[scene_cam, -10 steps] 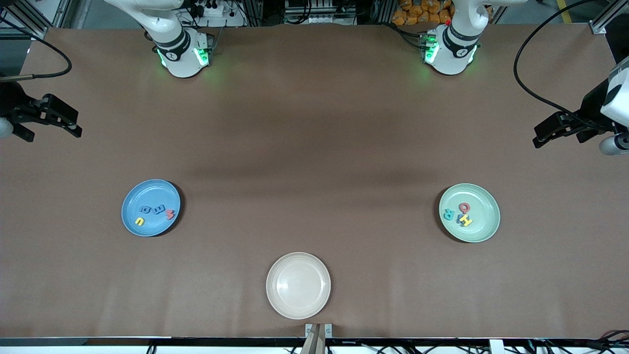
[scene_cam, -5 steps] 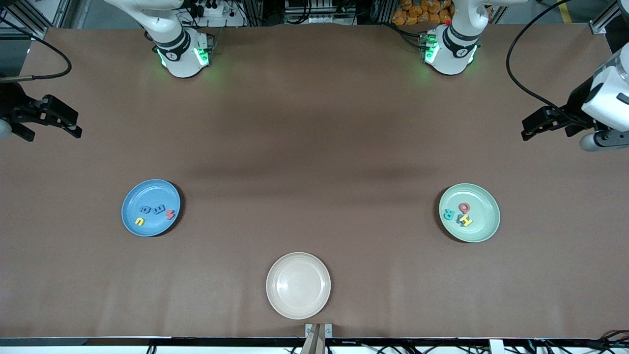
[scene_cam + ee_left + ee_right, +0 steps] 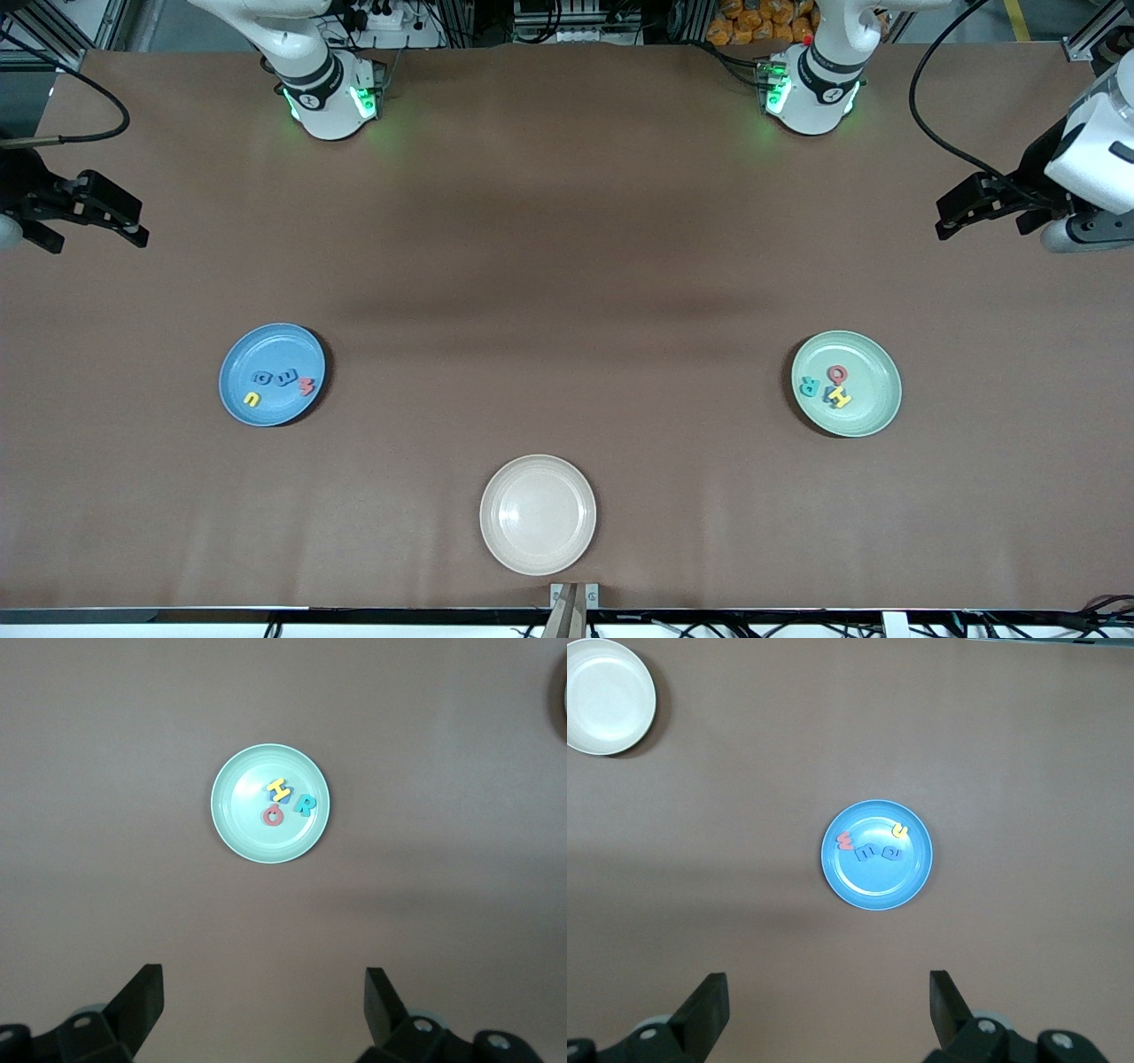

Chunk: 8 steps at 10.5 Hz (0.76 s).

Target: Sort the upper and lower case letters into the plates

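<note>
The table [image 3: 567, 266] is covered in a smooth, matte brown sheet. Three round, shallow, glossy plates rest on it.

The sky blue plate [image 3: 272, 374] sits toward the right arm's end. It holds four small flat foam-like letters: a yellow letter [image 3: 252, 400] at about 8 o'clock on the plate, two blue letters [image 3: 274, 378] near the centre, and a red letter [image 3: 306, 386] at about 4 o'clock. Together they form a row whose long axis runs across the plate from 8 to 4 o'clock.

The pale mint green plate [image 3: 846, 384] sits toward the left arm's end. It holds a red ring-shaped letter [image 3: 836, 373], a teal letter [image 3: 809, 385] at 9 o'clock, and a yellow letter lying over a blue one [image 3: 835, 397], bunched near the centre.

The cream plate [image 3: 538, 514] lies nearest the front camera, between the two.

The left gripper [image 3: 950, 223] hangs over the table edge at the left arm's end, jaws apart, holding nothing. The right gripper [image 3: 137, 232] hangs over the edge at the right arm's end, jaws apart, holding nothing.
</note>
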### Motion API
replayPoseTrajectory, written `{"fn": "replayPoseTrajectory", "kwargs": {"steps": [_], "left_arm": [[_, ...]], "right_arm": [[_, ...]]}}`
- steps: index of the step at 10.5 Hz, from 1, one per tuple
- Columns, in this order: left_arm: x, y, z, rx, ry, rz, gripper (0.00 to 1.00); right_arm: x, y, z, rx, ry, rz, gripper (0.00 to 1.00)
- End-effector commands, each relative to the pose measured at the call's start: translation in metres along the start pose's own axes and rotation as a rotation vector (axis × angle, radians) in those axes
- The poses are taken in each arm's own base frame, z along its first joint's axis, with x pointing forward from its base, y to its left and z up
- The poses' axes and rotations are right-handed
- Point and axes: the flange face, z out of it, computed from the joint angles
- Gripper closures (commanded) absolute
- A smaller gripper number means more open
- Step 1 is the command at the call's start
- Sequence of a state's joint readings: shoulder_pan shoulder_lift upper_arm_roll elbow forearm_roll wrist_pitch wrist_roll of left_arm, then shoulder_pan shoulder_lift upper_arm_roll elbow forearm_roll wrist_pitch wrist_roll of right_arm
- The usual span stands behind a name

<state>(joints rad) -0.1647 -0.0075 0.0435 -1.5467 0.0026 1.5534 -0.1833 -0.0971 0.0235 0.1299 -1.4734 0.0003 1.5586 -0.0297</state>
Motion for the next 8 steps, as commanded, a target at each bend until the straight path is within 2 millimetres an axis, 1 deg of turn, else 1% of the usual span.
{"fn": "replayPoseTrajectory", "kwargs": {"steps": [1,4,8], "left_arm": [[-0.0079,-0.0038,-0.0105,-0.013,0.002,0.004,0.00],[-0.0077,-0.0103,-0.0129,-0.010,0.007,-0.007,0.00],[-0.0095,-0.0133,-0.0139,-0.005,-0.007,-0.013,0.00]], "right_arm": [[-0.0013,-0.0001,-0.0039,0.012,-0.001,0.015,0.00],[-0.0028,-0.0064,-0.0050,0.007,-0.006,0.003,0.00],[-0.0034,-0.0037,-0.0041,0.005,-0.015,0.004,0.00]]}}
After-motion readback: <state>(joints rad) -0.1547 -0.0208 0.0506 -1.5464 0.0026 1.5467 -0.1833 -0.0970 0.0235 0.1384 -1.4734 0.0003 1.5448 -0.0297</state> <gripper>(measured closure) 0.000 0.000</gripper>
